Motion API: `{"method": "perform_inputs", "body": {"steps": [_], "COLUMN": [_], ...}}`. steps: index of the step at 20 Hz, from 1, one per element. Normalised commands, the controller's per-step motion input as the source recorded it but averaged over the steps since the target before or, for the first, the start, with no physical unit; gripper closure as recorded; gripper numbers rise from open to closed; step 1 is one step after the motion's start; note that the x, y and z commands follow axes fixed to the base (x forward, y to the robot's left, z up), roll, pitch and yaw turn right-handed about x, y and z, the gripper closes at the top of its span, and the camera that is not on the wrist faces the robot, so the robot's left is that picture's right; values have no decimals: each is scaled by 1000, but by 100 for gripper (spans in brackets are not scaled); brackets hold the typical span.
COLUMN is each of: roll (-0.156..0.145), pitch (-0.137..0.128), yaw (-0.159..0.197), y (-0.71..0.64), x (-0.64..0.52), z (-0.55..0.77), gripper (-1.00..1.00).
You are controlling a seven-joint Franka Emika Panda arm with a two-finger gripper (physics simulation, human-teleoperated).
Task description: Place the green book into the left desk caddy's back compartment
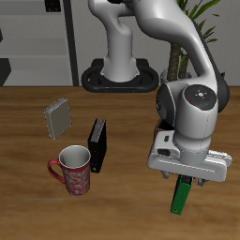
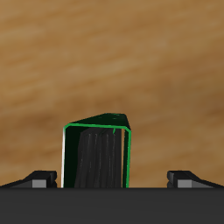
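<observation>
The green book (image 1: 181, 197) stands upright on the table near its front edge. My gripper (image 1: 184, 178) is directly over the book's top. In the wrist view the book (image 2: 98, 157) sits between my fingertips (image 2: 39, 178), with a gap showing on each side, so the jaws are open and not pressing on it. My gripper's midpoint in that view (image 2: 114, 178) lies on the book's top. The desk caddy and its back compartment are mostly hidden behind my arm and gripper.
A red mug (image 1: 73, 170) stands near the front edge. A black book (image 1: 97, 145) stands just behind it, and a grey book (image 1: 58, 118) stands farther back. The robot's base (image 1: 120, 75) is at the table's back.
</observation>
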Motion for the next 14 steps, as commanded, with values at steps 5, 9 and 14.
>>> {"method": "perform_inputs", "body": {"steps": [5, 9, 14], "roll": [5, 7, 10], "pitch": [12, 7, -21], "yaw": [-6, -1, -1], "y": [-64, 10, 36], "x": [14, -2, -33], "z": [-161, -34, 169], "gripper": [100, 100, 100]}}
